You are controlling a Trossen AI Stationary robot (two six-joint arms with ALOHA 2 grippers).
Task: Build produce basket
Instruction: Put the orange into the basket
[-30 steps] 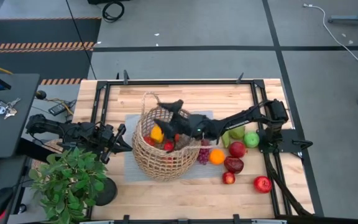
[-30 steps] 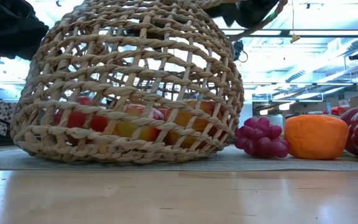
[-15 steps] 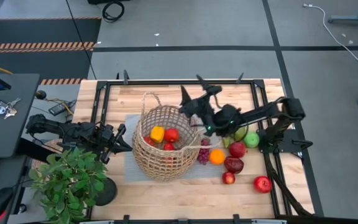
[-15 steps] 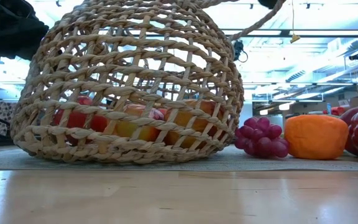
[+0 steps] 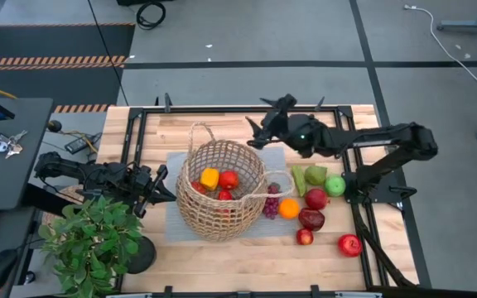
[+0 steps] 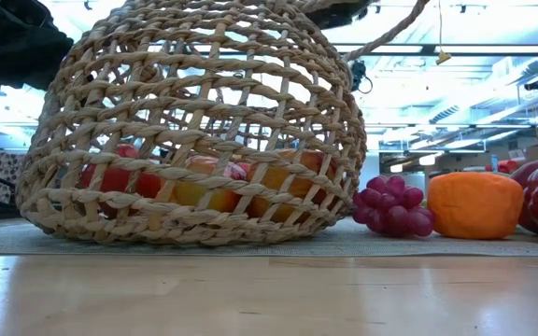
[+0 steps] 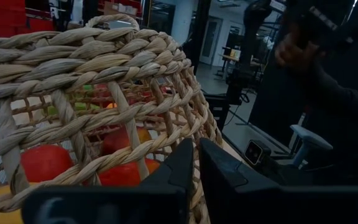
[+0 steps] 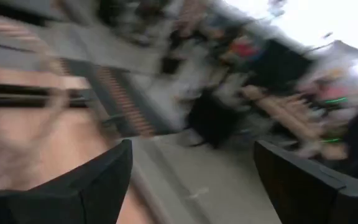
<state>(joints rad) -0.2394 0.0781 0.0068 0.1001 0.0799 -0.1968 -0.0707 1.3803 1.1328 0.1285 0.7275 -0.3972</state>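
The wicker basket [image 5: 220, 189] is sitting mid-surface with yellow and red produce inside. Right gripper [image 5: 259, 132] is hovering near the far edge, fingers spread, empty. Left gripper [image 5: 157, 189] is resting shut against the basket's side.

Light wooden desk [image 5: 222, 257] with a black frame round its edges. Grey mat [image 5: 174, 217] at centre; wicker basket [image 5: 220, 217] stands on it, purple grapes [image 5: 271, 207] and orange [image 5: 288, 208] just beside. Past the mat's right edge: green pears [image 5: 310, 176], green apple [image 5: 334, 185], red apples [image 5: 349, 244], dark-red bell pepper. Potted plant [image 5: 93, 240] at the front left corner.
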